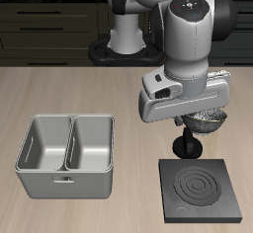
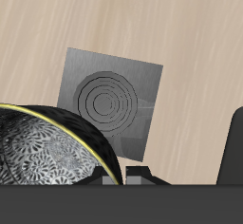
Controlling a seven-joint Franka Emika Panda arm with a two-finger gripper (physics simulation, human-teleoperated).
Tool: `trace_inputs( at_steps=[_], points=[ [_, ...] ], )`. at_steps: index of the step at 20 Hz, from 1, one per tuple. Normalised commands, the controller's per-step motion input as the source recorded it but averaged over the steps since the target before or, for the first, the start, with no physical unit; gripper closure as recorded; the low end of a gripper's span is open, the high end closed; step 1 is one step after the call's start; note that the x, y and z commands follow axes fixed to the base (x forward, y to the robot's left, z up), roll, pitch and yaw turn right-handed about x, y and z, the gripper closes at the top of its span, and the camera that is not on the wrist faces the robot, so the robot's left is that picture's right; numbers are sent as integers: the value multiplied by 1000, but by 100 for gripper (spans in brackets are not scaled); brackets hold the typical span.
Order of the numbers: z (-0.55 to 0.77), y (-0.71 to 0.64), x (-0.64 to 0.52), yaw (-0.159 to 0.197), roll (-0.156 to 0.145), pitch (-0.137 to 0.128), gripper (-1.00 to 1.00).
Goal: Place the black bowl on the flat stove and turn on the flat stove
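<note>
Above the table in the exterior view, carrying the black bowl [image 1: 208,121] pinched in the gripper [image 1: 205,124], clear of the wood and just behind the flat stove [image 1: 203,188], with a grey two-bin caddy [image 1: 65,154] well apart toward the other side. Through the wrist view, holding the speckled bowl [image 2: 43,147] close under the camera with the stove's ringed plate [image 2: 112,101] beyond it. Transport step judged under way: next, centring over the rings, lowering, releasing, then reaching for the stove's knob, not clearly visible.
</note>
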Motion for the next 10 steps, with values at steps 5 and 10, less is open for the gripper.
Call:
trace_inputs(
  at_steps=[5, 10],
  points=[
    [-122, -14, 147, 21, -1, 10, 100],
    [-79, 20, 126, 33, 5, 1, 100]
  ],
)
